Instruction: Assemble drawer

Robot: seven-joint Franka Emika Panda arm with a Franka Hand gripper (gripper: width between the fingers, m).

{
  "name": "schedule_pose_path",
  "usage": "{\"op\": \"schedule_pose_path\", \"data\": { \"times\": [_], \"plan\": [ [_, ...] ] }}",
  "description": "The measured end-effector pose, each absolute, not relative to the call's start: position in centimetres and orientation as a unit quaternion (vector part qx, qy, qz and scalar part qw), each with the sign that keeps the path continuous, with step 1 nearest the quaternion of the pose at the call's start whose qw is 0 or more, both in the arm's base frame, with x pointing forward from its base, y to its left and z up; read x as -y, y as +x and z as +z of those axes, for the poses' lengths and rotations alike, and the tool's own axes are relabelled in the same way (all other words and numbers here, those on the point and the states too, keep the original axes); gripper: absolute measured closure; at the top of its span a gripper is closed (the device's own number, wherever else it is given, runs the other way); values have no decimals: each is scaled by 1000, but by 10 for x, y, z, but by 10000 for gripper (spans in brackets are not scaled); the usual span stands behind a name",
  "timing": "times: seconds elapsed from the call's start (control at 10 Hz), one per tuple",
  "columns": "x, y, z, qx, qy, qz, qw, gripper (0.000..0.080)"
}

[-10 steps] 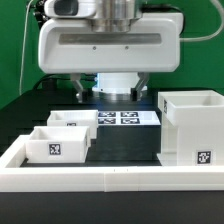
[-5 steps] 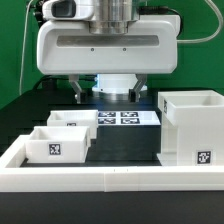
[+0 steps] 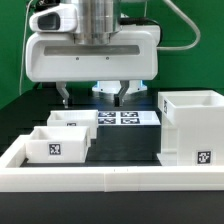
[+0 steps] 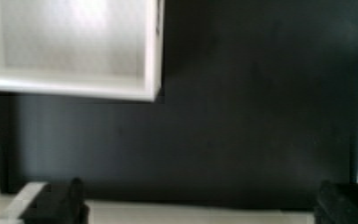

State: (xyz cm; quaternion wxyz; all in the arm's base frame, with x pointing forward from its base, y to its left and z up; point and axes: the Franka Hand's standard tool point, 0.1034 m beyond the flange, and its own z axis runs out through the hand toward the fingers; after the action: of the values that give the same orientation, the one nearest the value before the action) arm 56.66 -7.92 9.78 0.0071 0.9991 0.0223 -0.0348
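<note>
The tall white housing stands at the exterior view's right, with a tag low on its front. Two small open-topped white trays sit one behind the other at the exterior view's left. My gripper hangs open and empty above the table behind the trays, apart from all parts. In the wrist view its dark fingers stand wide apart around the gripper's middle, with nothing between them. A blurred white open tray shows beyond them.
The marker board lies flat on the black table behind the parts. A low white border wall runs along the front and up the left side. A pale blurred band lies near the fingertips in the wrist view.
My gripper has moved toward the exterior view's left and a little downward. Both fingers now show under the hand. The housing and trays have not moved.
</note>
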Motion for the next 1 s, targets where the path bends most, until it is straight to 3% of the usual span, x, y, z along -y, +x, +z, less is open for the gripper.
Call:
{"op": "schedule_pose_path", "data": {
  "times": [0.5, 1.0],
  "plan": [
    [90, 527, 52, -15, 999, -20, 23, 151],
    [88, 524, 48, -16, 999, -22, 23, 151]
  ]
}}
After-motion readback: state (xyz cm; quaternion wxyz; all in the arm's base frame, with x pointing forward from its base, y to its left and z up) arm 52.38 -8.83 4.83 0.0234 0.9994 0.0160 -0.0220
